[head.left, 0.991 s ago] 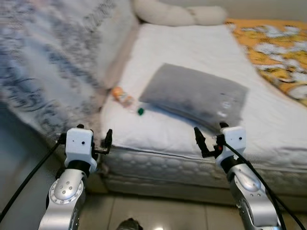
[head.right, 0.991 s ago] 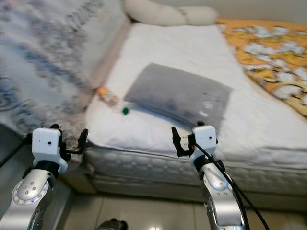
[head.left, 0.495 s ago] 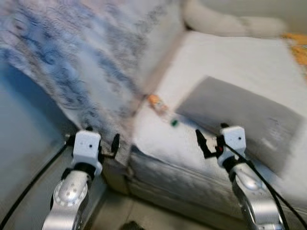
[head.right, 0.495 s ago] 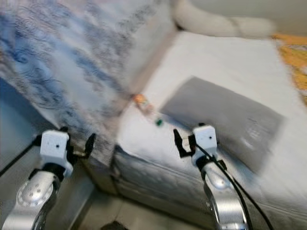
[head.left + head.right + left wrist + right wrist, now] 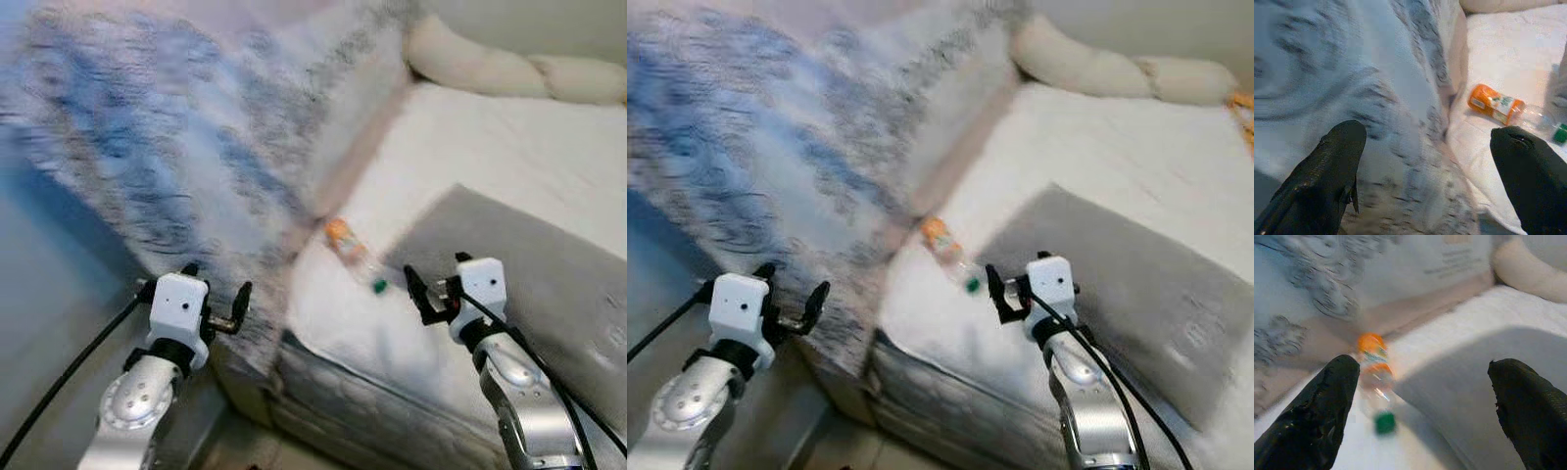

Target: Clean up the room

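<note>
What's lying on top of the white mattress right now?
On the white mattress lie a plastic bottle with an orange label and green cap, a grey pillow beside it, and a long cream cushion at the far end. Anything under the pillow is hidden.

Colours and patterns noted at the bedside

Mattress [image 5: 509, 157]: plain white on top, with a pale grey quilted side panel at the near edge. Pillow [image 5: 549, 264], right: flat mid-grey, unpatterned. Blanket [image 5: 176, 147], left: whitish ground carrying swirled blue-grey and charcoal markings, blurred. Bottle [image 5: 1508, 110], lying between blanket and pillow: clear body, orange label with small white and green print, green cap. Bolster [image 5: 509, 69], far end of the bed: cream, plain. An orange patch [image 5: 1246, 103] shows at the far right edge. Left gripper [image 5: 217, 305] and right gripper [image 5: 431, 294]: black fingers on white housings, silver arms behind, black cables trailing.
</note>
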You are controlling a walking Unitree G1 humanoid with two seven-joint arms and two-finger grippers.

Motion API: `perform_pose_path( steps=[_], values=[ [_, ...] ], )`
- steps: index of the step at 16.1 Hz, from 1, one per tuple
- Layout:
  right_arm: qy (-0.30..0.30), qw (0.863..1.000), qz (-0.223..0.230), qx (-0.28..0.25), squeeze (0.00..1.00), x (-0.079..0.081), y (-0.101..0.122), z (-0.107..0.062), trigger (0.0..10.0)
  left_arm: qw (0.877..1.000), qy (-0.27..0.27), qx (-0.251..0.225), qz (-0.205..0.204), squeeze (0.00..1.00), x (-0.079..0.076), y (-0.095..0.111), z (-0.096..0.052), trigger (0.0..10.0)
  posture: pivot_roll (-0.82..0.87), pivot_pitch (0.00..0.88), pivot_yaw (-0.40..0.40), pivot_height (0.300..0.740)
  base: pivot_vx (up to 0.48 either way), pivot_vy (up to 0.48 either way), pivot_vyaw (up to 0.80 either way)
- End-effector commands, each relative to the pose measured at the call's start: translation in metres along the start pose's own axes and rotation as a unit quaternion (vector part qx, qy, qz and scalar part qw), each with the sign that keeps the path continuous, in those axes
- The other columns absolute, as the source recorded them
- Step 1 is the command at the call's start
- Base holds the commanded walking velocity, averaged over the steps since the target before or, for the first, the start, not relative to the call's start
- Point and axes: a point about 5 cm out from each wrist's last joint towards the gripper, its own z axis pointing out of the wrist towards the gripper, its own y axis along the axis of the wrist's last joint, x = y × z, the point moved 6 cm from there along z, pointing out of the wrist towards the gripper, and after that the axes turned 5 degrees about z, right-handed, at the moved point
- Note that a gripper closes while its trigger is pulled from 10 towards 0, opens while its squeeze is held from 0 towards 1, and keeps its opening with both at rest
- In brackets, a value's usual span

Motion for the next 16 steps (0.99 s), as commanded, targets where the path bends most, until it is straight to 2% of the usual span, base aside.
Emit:
perform_pose_path(
  steps=[1, 5, 6, 8, 9, 10, 13, 16],
  values=[
    [0.023, 1.0, -0.003, 0.006, 0.0, 0.013, 0.0, 0.004, 10.0, 1.0, -0.024, 0.009, 0.003, 0.0, -0.004, -0.004, -0.004, 10.0, 0.07, 0.0, 0.005, 0.74, 0.262, 0.0, 0.0],
    [0.047, 0.998, -0.013, 0.025, 0.0, 0.019, -0.002, 0.007, 10.0, 0.995, -0.102, 0.007, 0.017, 0.0, -0.023, -0.001, -0.012, 10.0, 0.07, 0.0, 0.002, 0.74, 0.0, 0.0, 0.0],
    [0.048, 0.998, -0.017, 0.046, 0.0, 0.019, -0.003, 0.018, 10.0, 0.99, -0.137, 0.013, 0.029, 0.0, -0.032, -0.001, -0.013, 10.0, 0.07, 0.0, 0.0, 0.74, 0.0, 0.0, 0.0],
    [0.041, 0.996, -0.023, 0.07, 0.0, 0.019, -0.007, 0.033, 10.0, 0.989, -0.147, 0.014, 0.032, 0.0, -0.035, 0.0, -0.013, 10.0, 0.07, 0.0, 0.0, 0.74, 0.0, 0.0, 0.0],
    [0.045, 0.995, -0.015, 0.085, 0.43, 0.02, -0.009, 0.044, 10.0, 0.987, -0.154, 0.012, 0.033, 0.0, -0.037, 0.003, -0.012, 10.0, 0.08, 0.0, -0.001, 0.74, 0.0, 0.0, 0.0],
    [0.046, 0.994, -0.014, 0.095, 1.0, 0.02, -0.011, 0.05, 10.0, 0.987, -0.159, 0.012, 0.038, 0.0, -0.038, 0.004, -0.012, 10.0, 0.08, 0.0, -0.001, 0.74, 0.0, 0.0, 0.0],
    [0.054, 0.989, -0.023, 0.136, 1.0, 0.022, -0.013, 0.086, 10.0, 0.983, -0.175, 0.009, 0.047, 0.0, -0.039, 0.013, -0.002, 10.0, 0.09, 0.0, 0.004, 0.74, 0.0, 0.0, 0.0],
    [0.04, 0.988, -0.014, 0.15, 1.0, 0.019, -0.008, 0.101, 10.0, 0.981, -0.187, -0.01, 0.047, 0.0, -0.043, 0.025, 0.003, 10.0, 0.1, 0.014, 0.008, 0.74, 0.0, 0.0, 0.0]
  ],
)
